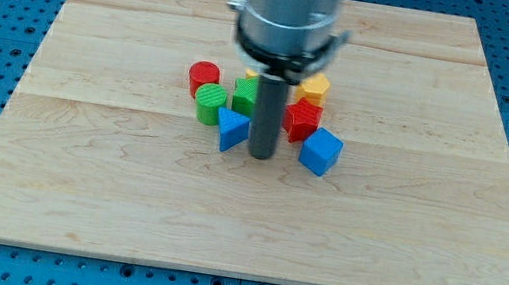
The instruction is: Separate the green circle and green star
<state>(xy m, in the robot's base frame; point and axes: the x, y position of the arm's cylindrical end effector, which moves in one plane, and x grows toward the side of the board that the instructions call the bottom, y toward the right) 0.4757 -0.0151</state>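
Camera view: my tip (261,155) sits between blue triangle (230,130) and blue cube (321,151); no writing legible.

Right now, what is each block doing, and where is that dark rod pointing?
my tip: down on the board, between the blue triangle and the blue cube.
green circle: upright, close beside the green star.
green star: partly hidden behind the rod.
red cylinder: upright, behind the green circle.
blue triangle: flat, at the tip's left.
blue cube: tilted corner-on.
red block: shape unclear.
yellow block: partly hidden.
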